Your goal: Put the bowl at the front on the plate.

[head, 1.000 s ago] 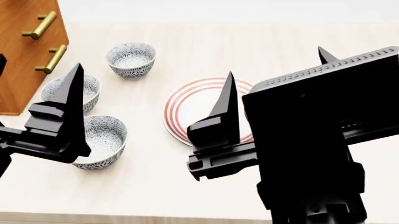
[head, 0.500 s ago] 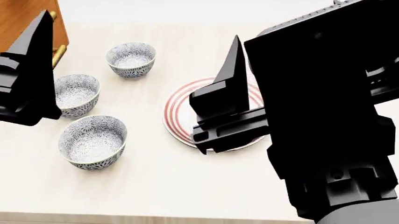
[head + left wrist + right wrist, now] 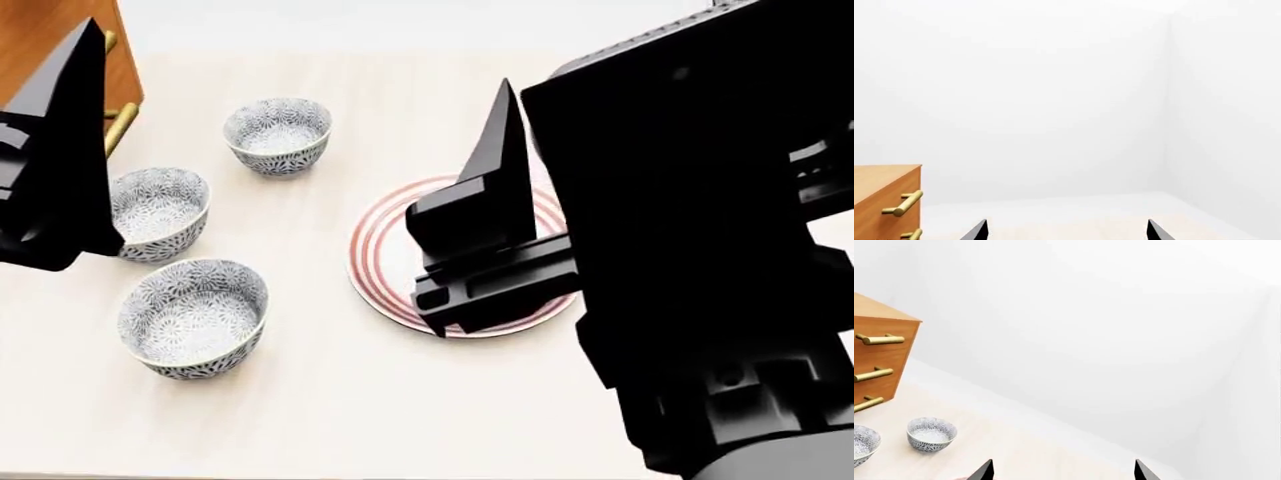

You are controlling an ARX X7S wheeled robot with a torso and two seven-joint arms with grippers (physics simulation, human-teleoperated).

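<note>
Judging from how things lie, nothing of the task has been done yet. The bowl (image 3: 194,318) at the front is seen standing on the table (image 3: 334,420), apart from the plate (image 3: 387,255), which is partly hidden by the right hand (image 3: 1064,471). Two matching bowls are set behind it. Both hands are raised above the table; the left hand (image 3: 1067,231) and the right are each shown released, nothing held. Reaching, grasping, carrying and setting down are all left.
</note>
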